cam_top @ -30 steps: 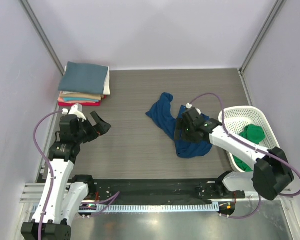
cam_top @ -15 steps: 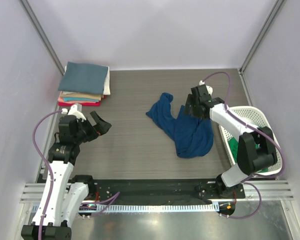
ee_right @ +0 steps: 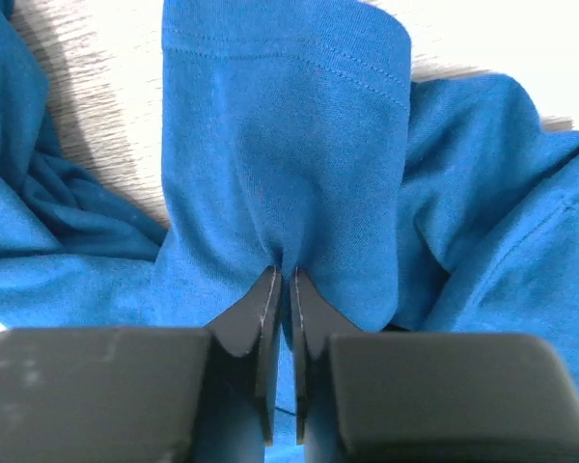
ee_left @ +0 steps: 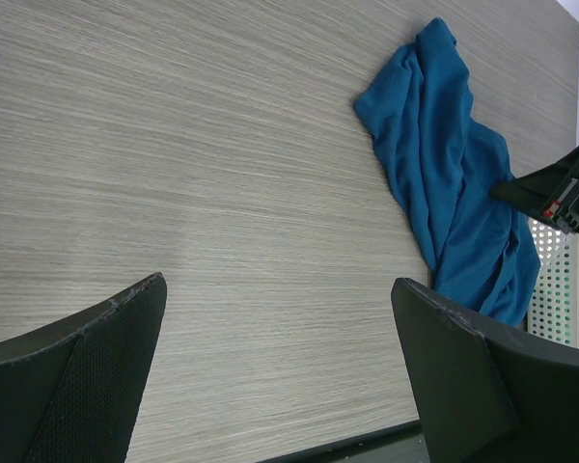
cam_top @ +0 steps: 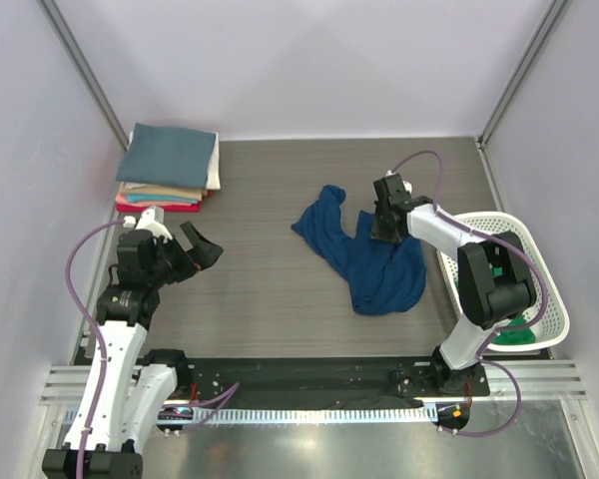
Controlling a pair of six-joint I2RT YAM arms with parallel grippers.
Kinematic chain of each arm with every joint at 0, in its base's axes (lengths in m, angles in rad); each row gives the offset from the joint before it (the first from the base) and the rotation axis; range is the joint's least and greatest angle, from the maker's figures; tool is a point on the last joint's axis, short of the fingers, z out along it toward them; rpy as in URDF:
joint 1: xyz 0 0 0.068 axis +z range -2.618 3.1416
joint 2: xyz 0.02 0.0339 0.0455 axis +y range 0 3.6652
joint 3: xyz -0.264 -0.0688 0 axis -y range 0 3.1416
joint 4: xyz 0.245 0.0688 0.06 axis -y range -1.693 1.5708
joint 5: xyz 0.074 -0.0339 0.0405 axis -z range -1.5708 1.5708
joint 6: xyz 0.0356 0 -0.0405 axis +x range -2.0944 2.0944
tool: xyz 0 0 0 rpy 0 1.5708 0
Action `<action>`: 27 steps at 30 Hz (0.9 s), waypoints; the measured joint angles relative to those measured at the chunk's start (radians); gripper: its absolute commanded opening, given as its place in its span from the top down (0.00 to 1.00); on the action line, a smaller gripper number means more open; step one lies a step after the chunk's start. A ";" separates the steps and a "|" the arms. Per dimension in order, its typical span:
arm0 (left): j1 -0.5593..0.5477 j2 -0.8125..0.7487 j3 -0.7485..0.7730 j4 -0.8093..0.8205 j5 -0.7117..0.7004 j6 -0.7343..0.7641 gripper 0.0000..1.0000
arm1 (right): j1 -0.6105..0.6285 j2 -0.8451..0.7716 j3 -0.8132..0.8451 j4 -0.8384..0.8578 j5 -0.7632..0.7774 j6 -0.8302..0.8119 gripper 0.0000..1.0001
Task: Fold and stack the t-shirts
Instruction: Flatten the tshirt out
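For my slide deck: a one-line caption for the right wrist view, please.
The right gripper, fingers pinched on a fold of the blue t-shirt crumpled on the table.

The green t-shirt (cam_top: 522,334) lies in the basket (cam_top: 479,220) mostly behind the right arm, only scraps showing; in the left wrist view it is a sliver at the right edge, where the basket is cut off too; under the slate-blue t-shirt (cam_top: 168,155) the rest of the stack (cam_top: 162,192) shows only thin edges, too narrow to count; the blue t-shirt (ee_right: 285,145) runs off every side of the right wrist view; the fold pinched in the right end effector (ee_right: 282,275) hides how deep the cloth sits; the left end effector (ee_left: 278,289) has its fingers cut by the bottom edge.
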State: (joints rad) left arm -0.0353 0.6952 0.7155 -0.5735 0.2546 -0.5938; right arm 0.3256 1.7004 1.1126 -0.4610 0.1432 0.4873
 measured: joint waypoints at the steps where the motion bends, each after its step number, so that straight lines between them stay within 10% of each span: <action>1: 0.000 0.000 0.000 0.000 0.000 0.000 0.00 | 0.000 -0.003 0.000 0.000 0.000 -0.002 0.91; 16: 0.000 -0.016 0.000 -0.001 -0.019 0.001 0.00 | 0.383 -0.349 0.216 -0.140 -0.233 -0.153 0.98; 17: 0.000 -0.020 0.000 -0.001 -0.021 0.001 0.00 | 0.383 -0.422 0.158 -0.146 -0.262 -0.153 0.49; 18: 0.000 -0.024 0.000 -0.001 -0.024 0.001 0.00 | 0.377 -0.496 0.092 -0.165 -0.275 -0.144 0.24; 20: 0.000 -0.026 0.000 -0.001 -0.027 0.001 0.00 | 0.369 -0.576 -0.009 -0.224 -0.232 -0.127 0.01; 27: 0.000 -0.021 0.000 -0.002 -0.027 0.001 0.00 | 0.380 -0.472 -0.117 -0.394 -0.019 -0.023 0.00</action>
State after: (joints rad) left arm -0.0353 0.6743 0.7155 -0.5751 0.2276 -0.5926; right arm 0.7059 1.2282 0.9958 -0.8555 0.1246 0.4641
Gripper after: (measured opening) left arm 0.996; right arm 0.994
